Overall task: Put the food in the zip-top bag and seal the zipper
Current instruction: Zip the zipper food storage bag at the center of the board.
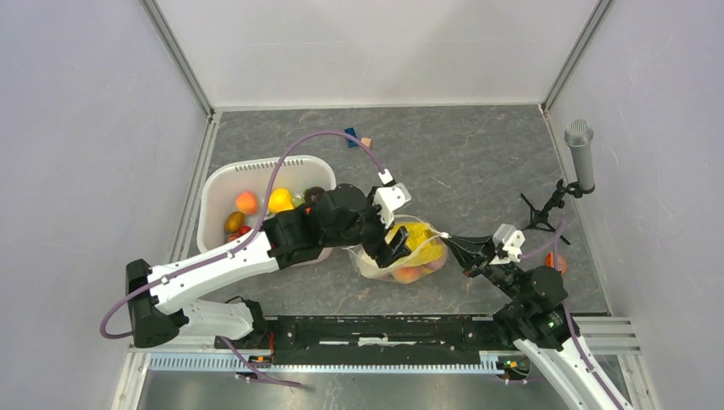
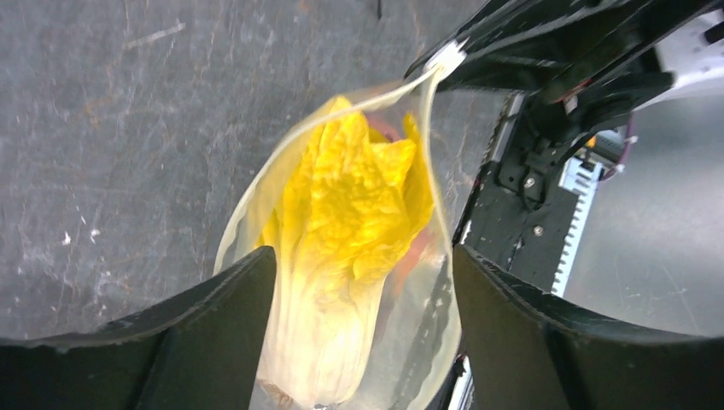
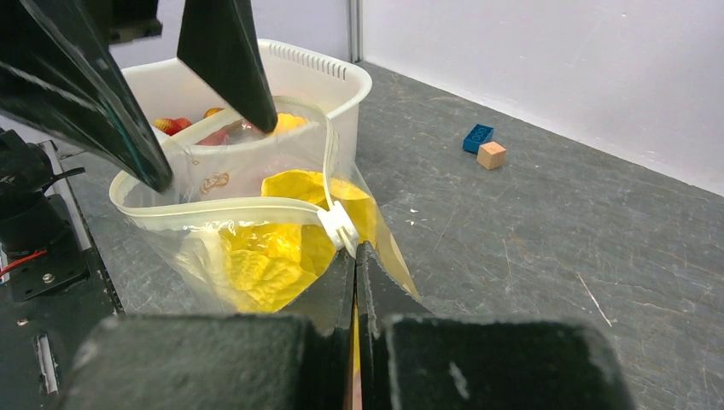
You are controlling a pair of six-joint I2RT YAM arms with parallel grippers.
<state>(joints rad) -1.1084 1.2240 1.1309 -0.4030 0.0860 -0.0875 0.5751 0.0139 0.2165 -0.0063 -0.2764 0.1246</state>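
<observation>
The zip-top bag point(image 1: 401, 259) lies just right of the basket, mouth open. In it are the large crinkled yellow piece point(image 2: 354, 201) and peach-coloured food point(image 1: 411, 273). My left gripper point(image 2: 363, 286) is open and empty, its fingers point(image 3: 224, 53) straddling the bag's mouth from above. My right gripper point(image 3: 357, 249) is shut on the bag's corner beside the white slider point(image 3: 340, 224), holding the zipper point(image 3: 230, 213) strip up. More food stays in the white basket point(image 1: 224, 181): a peach point(image 1: 247, 202), a yellow fruit point(image 1: 280, 200) and dark pieces.
A blue toy brick point(image 3: 478, 137) and a small wooden cube point(image 3: 491, 155) lie at the far side of the table. A microphone on a stand point(image 1: 580, 154) is at the right. A small orange thing point(image 1: 557, 260) lies by the right arm.
</observation>
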